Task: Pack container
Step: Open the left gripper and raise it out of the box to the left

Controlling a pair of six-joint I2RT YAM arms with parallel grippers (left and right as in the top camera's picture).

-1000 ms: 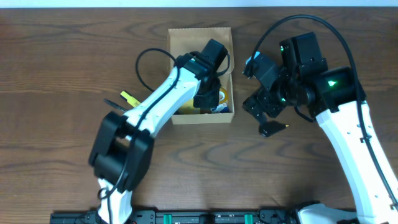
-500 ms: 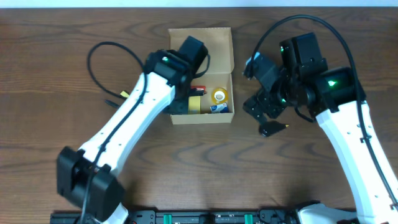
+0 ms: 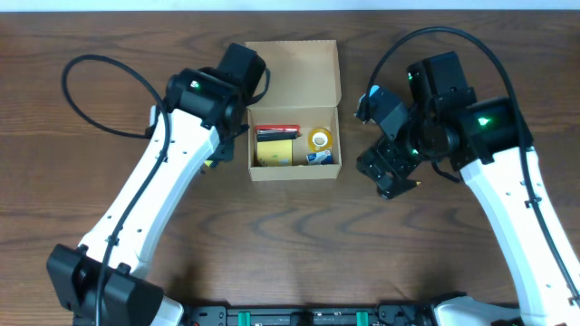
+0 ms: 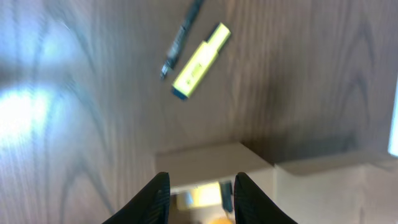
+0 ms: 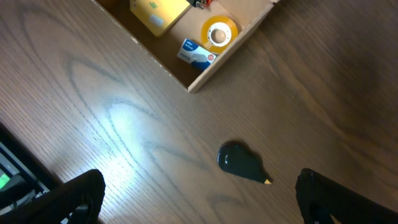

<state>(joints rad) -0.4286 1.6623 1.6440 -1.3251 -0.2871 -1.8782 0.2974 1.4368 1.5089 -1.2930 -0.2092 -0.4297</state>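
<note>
The container is seen at the far middle of the table with its lid flap folded back. A yellow pad and a tape roll are lodged inside. The left gripper is held over the table left of the container, jaws parted, nothing between. The right gripper is spread wide above a dark teardrop-shaped item to the container's right. A yellow highlighter is seen on its left.

The table is dark brown wood with wavy lines in it, and it fills almost every view. A thin pale strip runs along its far edge. A black bar sits at the near edge. Light makes a white shine on the wood.
</note>
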